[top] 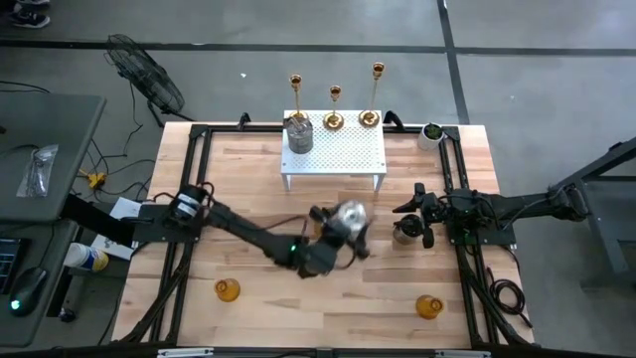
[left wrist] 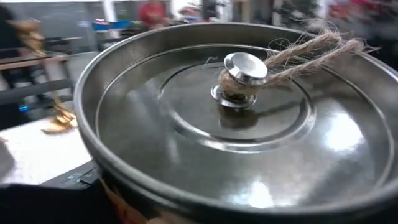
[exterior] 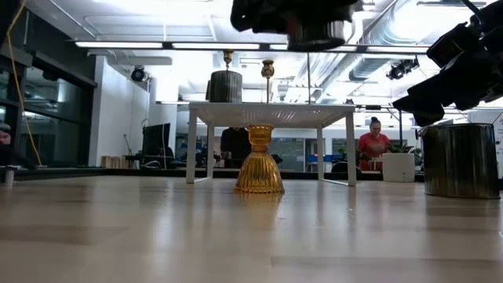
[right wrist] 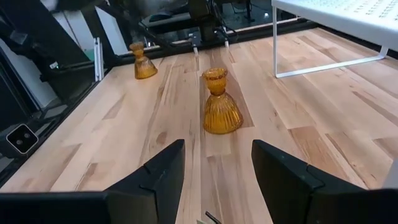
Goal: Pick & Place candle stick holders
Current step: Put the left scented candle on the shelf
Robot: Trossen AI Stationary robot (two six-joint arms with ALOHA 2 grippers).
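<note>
the white perforated metal riser [top: 334,151] stood at the far middle of the wooden table [top: 248,189]. on its far-left corner sat one squat silver ribbed jar holder [top: 298,133], and along its far edge stood three tall slim gold candlesticks [top: 334,107] on round bases.

the left gripper [top: 343,231] hung in front of the riser, lifted off the table, its fingers clamped on a second squat silver jar holder [left wrist: 230,124] with a knobbed lid and a twist of twine; in the low view that jar [exterior: 317,33] showed above the level of the riser's top.

the right gripper [right wrist: 217,171] hovered near the riser's front-right leg with fingers partly open and nothing between them. a third silver jar holder [top: 404,231] stood on the table just beside it.

of the small amber glass holders, one [right wrist: 221,102] stood in front of the riser, between it and the table's near edge; another [top: 228,289] sat well out to the front-left of the riser, and the last [top: 428,305] to its front-right. a small green plant in a white pot [top: 431,133] stood just right of the riser, near the gold sticks.
</note>
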